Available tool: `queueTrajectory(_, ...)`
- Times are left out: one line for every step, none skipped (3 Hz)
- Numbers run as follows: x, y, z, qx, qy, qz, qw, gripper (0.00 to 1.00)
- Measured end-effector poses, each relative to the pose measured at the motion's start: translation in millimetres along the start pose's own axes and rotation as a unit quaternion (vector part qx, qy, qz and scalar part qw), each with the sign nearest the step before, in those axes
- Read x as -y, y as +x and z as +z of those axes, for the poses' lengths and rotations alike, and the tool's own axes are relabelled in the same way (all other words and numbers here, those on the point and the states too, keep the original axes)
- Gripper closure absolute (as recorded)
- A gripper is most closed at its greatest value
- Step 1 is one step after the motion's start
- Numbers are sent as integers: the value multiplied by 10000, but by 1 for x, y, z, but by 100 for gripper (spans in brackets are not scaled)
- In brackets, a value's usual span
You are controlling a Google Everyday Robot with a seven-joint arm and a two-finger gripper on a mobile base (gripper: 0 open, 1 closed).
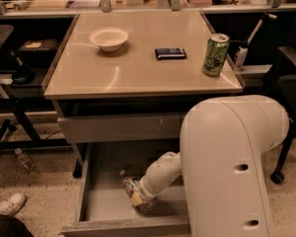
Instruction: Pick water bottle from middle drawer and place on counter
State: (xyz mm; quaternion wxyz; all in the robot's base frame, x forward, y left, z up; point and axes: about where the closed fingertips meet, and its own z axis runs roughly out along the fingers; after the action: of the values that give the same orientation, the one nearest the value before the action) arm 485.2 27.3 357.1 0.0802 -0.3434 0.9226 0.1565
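The middle drawer (104,202) is pulled open below the counter (138,70), and its inside is bare and grey. The water bottle (130,183) lies on its side on the drawer floor, white cap toward the back left. My gripper (137,199) is down inside the drawer, right at the bottle's lower end and touching or overlapping it. The arm's white forearm (160,172) reaches in from the right. The bottle's lower part is partly hidden by the gripper.
On the counter stand a white bowl (108,37), a flat black item (170,53) and a green can (215,54). A shut drawer front (118,128) sits above the open drawer. The arm's large white housing (232,167) covers the drawer's right side. On the floor at left lie another small bottle (24,159) and a white shoe (7,204).
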Motion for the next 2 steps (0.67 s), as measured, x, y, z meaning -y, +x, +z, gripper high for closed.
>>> queueTrajectory(-11, -2, -8, 26, -102, -155, 9998, 100)
queueTrajectory(-23, 0, -35, 93, -228, -290, 9993, 100)
